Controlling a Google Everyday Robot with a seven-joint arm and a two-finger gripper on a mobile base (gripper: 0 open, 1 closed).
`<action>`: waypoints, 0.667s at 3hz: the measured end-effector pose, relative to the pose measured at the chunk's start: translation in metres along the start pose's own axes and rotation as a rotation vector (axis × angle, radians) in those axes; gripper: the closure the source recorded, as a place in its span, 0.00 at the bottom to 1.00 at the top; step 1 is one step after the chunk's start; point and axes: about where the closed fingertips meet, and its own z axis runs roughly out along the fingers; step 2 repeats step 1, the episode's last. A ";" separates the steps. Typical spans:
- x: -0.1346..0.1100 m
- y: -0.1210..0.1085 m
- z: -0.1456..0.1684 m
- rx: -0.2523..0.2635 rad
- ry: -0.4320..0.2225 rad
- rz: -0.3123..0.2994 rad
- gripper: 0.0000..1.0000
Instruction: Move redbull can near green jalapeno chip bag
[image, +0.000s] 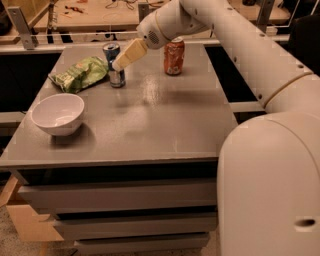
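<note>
The redbull can (114, 67) stands upright on the grey table (150, 125) at the back left. Its silver top shows. It stands right beside the green jalapeno chip bag (80, 74), which lies crumpled to its left. My gripper (121, 61) reaches in from the upper right. It overlaps the can's right side at mid height. I cannot see whether it touches the can.
An orange soda can (174, 56) stands at the back of the table, right of the gripper. A white bowl (57, 114) sits at the front left. My white arm and base (270, 165) fill the right side. A cluttered bench (90, 15) lies behind.
</note>
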 end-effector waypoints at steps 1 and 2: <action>0.016 -0.002 -0.048 0.081 0.036 0.023 0.00; 0.016 -0.002 -0.048 0.081 0.036 0.023 0.00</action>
